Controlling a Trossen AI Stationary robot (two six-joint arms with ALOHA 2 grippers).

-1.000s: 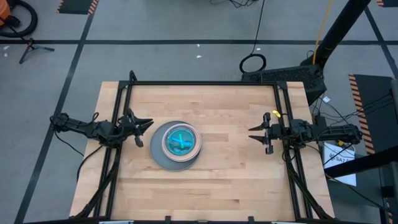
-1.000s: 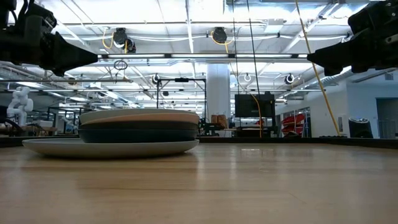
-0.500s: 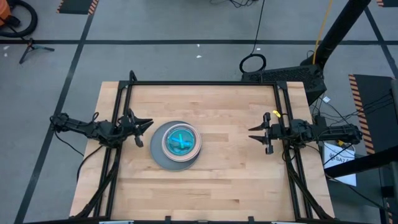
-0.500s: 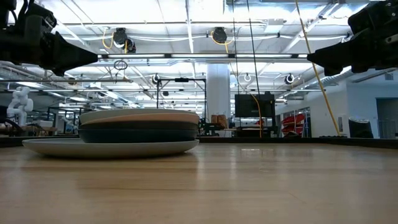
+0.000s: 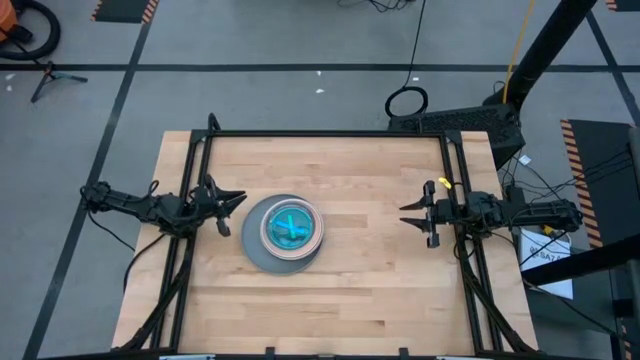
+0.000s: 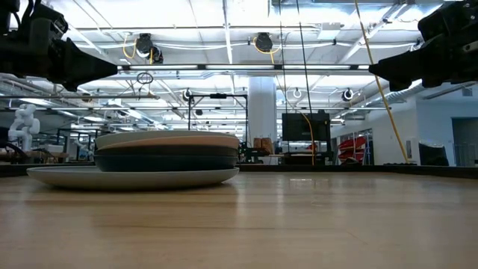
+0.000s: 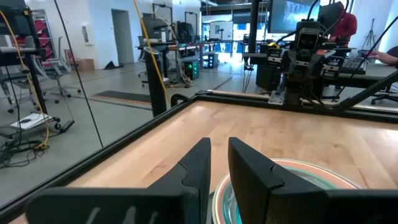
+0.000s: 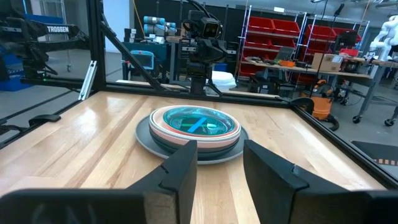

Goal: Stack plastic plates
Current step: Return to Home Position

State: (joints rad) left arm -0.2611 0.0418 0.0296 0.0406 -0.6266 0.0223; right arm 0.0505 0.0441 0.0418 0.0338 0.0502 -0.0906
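The plastic plates [image 5: 284, 231] stand in one stack left of the table's middle. The large grey plate [image 6: 134, 177] is at the bottom and rests flat on the wood. Dark plates [image 6: 168, 160] lie on it, then a peach rim [image 6: 172, 140]. A teal plate [image 8: 200, 120] sits on top. My left gripper [image 5: 240, 204] hovers open, with a narrow gap, just left of the stack [image 7: 298, 180] and above table height. My right gripper [image 5: 402, 215] hovers open near the right edge, well clear of the stack [image 8: 196, 129]. Both grippers are empty.
A black frame rail [image 5: 325, 133] borders the table's far side, and side rails [image 5: 455, 200] run under both arms. Bare wood [image 5: 370, 280] lies between the stack and the right gripper and along the near side. Workshop shelves and equipment stand beyond the table.
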